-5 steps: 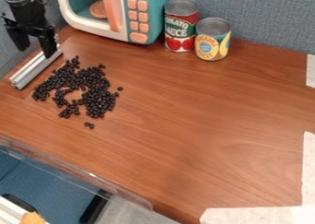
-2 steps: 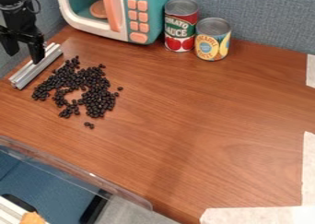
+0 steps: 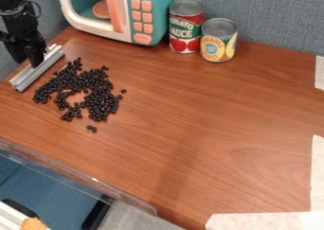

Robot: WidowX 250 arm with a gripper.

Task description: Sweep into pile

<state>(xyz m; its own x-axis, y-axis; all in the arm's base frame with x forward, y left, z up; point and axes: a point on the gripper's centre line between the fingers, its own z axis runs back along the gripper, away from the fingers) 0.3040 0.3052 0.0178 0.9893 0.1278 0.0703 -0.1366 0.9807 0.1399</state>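
desk (image 3: 215, 139): imo a sweep aimed badly toward the clear rim (image 3: 69, 173) could send stuff over that side.
microwave (image 3: 152, 16): fairly near the work; a wide backswing might clip it.
hand (image 3: 28, 59): at the upper part of the bar (image 3: 26, 78). Can't tell how far open it is, or whether it's really got hold. A weak or off-centre grip would let the bar twist once it meets resistance.
red can (image 3: 184, 28), yellow can (image 3: 219, 42): well apart from the mess, so only an overlong push bothers them.
bar: tilt or lift it a bit and it'd ride right over the beans (image 3: 100, 100).
beans: loose patch right of the bar, with a bare gap inside. Small and probably rolly, so a fast push scatters them.
strays (image 3: 92, 128): easily missed if the stroke's too short.
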